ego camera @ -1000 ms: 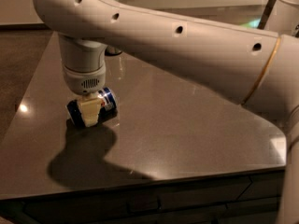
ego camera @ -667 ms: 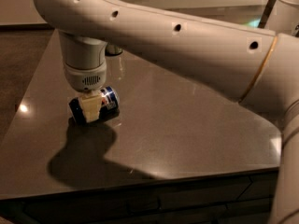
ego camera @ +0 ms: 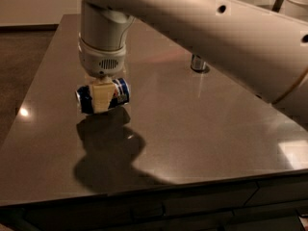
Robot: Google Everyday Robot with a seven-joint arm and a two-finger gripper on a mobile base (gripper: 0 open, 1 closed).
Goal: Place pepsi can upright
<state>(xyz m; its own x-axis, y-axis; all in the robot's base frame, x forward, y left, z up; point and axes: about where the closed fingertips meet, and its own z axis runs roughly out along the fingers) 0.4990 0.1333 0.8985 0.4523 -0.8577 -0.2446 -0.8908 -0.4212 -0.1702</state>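
Note:
The pepsi can [ego camera: 120, 92] is dark blue with a white, red and blue logo patch. It lies on its side, held across its middle by my gripper [ego camera: 102, 98]. The pale fingers [ego camera: 101, 100] clamp the can from above. The can hangs just above the dark grey table [ego camera: 202, 129], over its left part, with its shadow right below it. My white arm reaches in from the upper right.
A slim can or post base [ego camera: 198, 63] stands further back on the table, right of the gripper, partly hidden by my arm. The table's front edge [ego camera: 192, 182] runs along the bottom; brown floor lies to the left.
The gripper has lifted the sideways can up off the table; it now hangs higher, with its shadow apart from it. The view has not shifted.

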